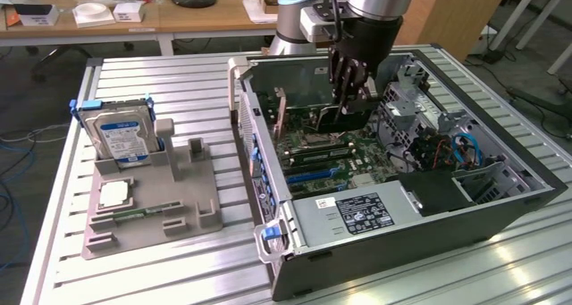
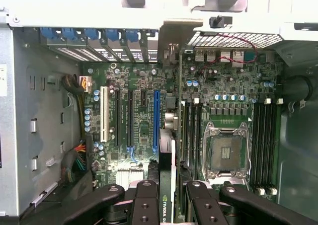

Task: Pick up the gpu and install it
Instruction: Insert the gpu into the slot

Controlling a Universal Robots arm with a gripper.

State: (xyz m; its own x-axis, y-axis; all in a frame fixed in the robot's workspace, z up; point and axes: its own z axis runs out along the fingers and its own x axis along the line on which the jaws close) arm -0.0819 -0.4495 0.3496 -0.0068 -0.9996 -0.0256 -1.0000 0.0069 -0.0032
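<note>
So the black multi-fingered gripper [image 1: 350, 98] on the silver-and-blue robot arm [image 1: 366, 3] is down inside the open black desktop computer case [image 1: 500, 214], which lies on its side on the slatted aluminium table [image 1: 161, 77]. The fingers are partly closed, clamped on the gpu [image 1: 344, 117], a thin dark flat card that hangs just under them above the green motherboard [image 1: 344, 159].

From the wrist view the card shows edge-on as a slim dark strip with a green-lettered label [image 2: 164, 197], pinched between the black fingers [image 2: 145, 202]. It sits just beside the long blue expansion slot [image 2: 156, 120] on the board, with the white slot [image 2: 104, 114] further over and the empty silver CPU socket [image 2: 224, 153] on the other side. I can't tell if the card edge is touching a slot or is just above it.

Over on the exterior view's left, well apart from the case, there's a grey plastic parts holder [image 1: 192, 208] with a silver hard drive with a blue label [image 1: 123, 139] standing upright in it, and a small green memory stick [image 1: 125, 214] lying flat near its front.
</note>
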